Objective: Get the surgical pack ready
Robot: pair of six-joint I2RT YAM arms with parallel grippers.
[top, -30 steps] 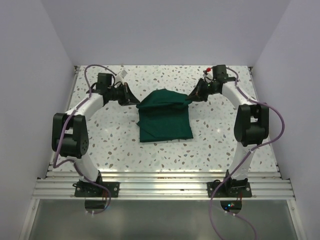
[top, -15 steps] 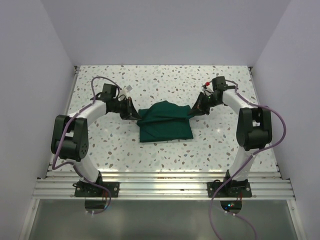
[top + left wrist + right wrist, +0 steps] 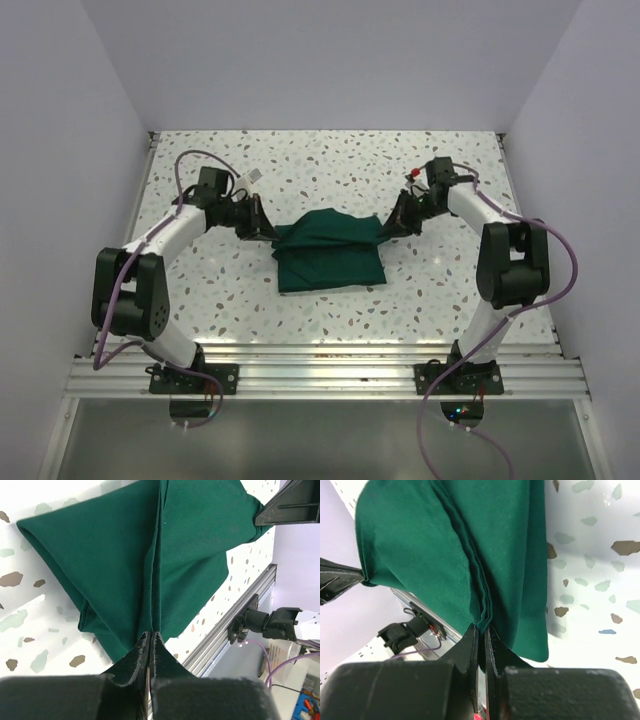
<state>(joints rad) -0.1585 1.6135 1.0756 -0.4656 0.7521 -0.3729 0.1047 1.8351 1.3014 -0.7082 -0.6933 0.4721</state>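
Note:
The surgical pack (image 3: 329,252) is a dark green cloth, folded over on itself at the middle of the speckled table. Its far fold hangs raised between the two grippers, and its near part lies flat. My left gripper (image 3: 268,232) is shut on the cloth's left corner, where the layers (image 3: 150,580) bunch between the black fingertips (image 3: 141,647). My right gripper (image 3: 385,226) is shut on the right corner, with several cloth edges (image 3: 480,587) pinched in its jaws. The right gripper's tip (image 3: 287,507) shows at the top right of the left wrist view.
The speckled table (image 3: 330,160) is walled by white panels at the left, back and right. An aluminium rail (image 3: 320,378) runs along the near edge, holding both arm bases. Purple cables (image 3: 560,250) loop beside each arm.
Both grippers have come nearer to me and lower, carrying the held fold over the near part. The cloth now covers a shorter patch of table.

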